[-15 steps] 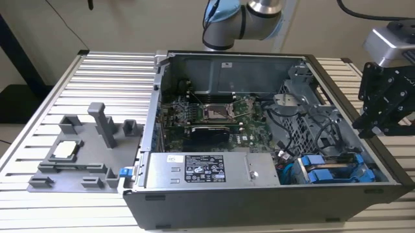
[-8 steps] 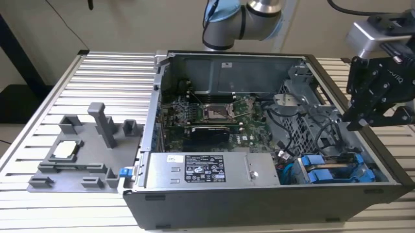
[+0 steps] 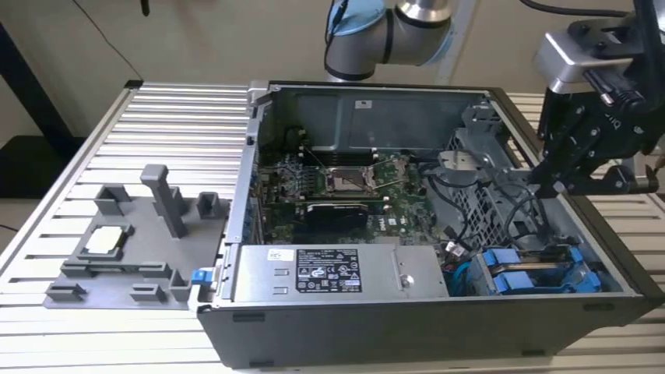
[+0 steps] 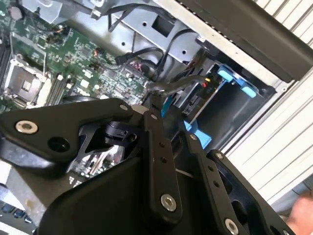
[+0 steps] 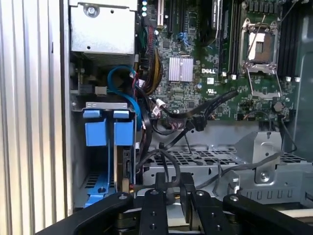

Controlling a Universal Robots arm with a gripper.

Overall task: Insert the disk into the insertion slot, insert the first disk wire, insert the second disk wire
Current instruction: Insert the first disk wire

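The hand [image 4: 171, 116] hangs near a dark cable [image 4: 173, 84], perhaps touching it.

The blue-framed disk [image 5: 123, 134] sits inside the grey insertion slot [image 5: 103, 105].

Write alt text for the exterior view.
A black gripper hangs over an open computer case at the exterior view's right, near blue drive carriers. The case lies on a slatted metal table, motherboard and power supply exposed.

I see a ribbed aluminium table [image 3: 156, 125] carrying the open computer case [image 3: 416, 323]. Just beside it, on the exterior view's left, lies a grey fixture plate [image 3: 120, 282].
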